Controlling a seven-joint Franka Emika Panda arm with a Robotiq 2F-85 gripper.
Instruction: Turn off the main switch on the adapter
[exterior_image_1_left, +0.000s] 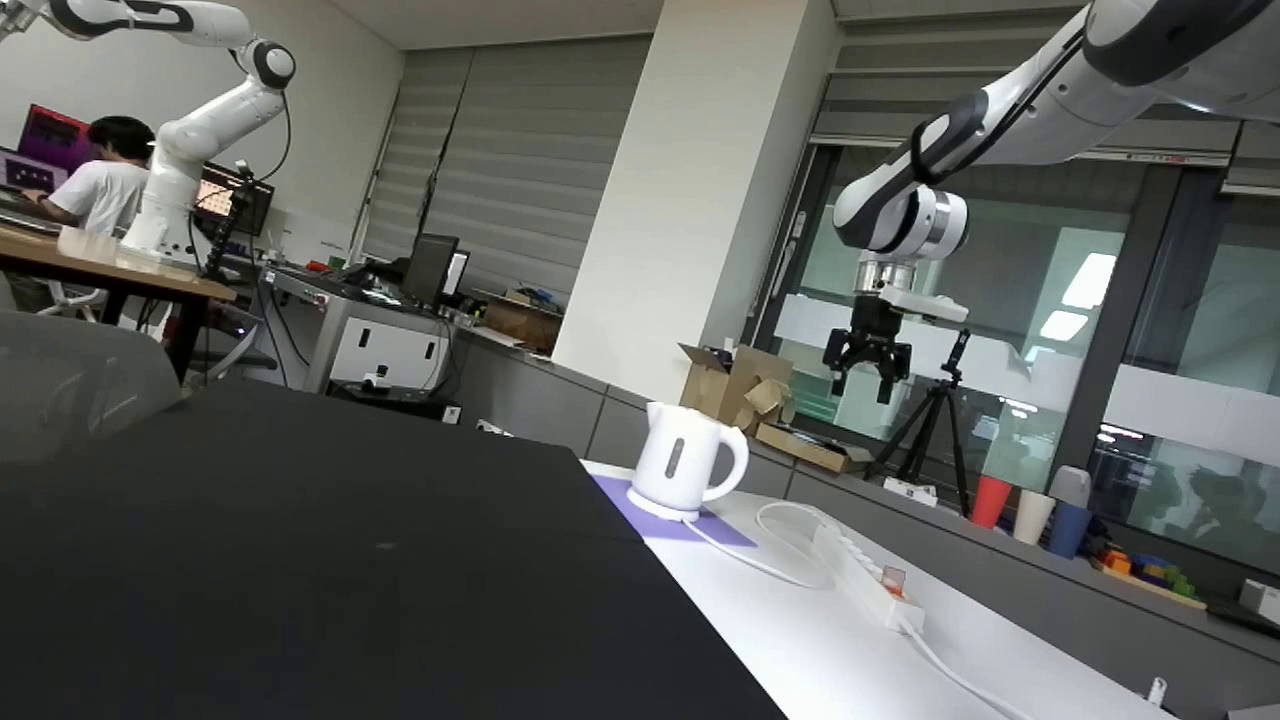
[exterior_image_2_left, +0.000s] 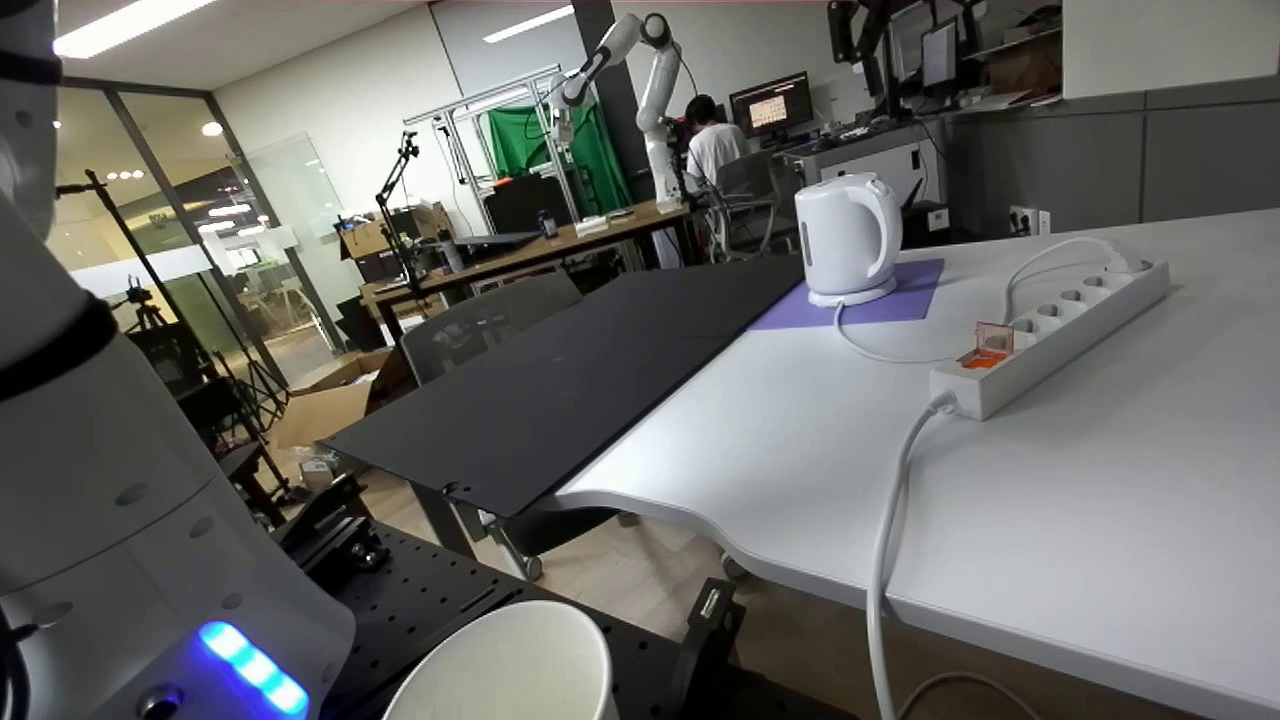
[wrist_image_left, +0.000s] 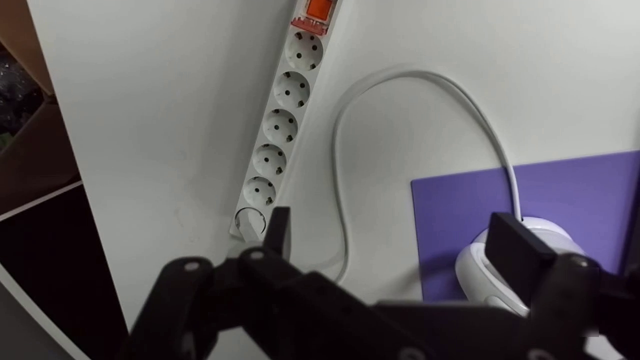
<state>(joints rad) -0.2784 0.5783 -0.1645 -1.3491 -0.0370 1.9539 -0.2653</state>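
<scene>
In an exterior view, the gripper (exterior_image_1_left: 862, 386) hangs high over the white table (exterior_image_1_left: 780, 630), its fingers spread wide with nothing between them. The adapter (exterior_image_1_left: 862, 580) lies flat on the table, well below the fingertips, near the kettle (exterior_image_1_left: 680, 458). Nothing touches it, so I judge the press itself not yet done.

In an exterior view, the orange switch (exterior_image_2_left: 986, 359) sits at the adapter's end, by the cable (exterior_image_2_left: 893, 500). Its see-through red lid (exterior_image_2_left: 994, 336) stands up, so the switch is bared; whether it is on or off I cannot tell.

In the wrist view, the switch lies at the top edge, well apart from the fingertips, and the plug (wrist_image_left: 248, 226) at the opposite end is nearer. Left, it seems: moving along the adapter, coming down, pressing.
</scene>
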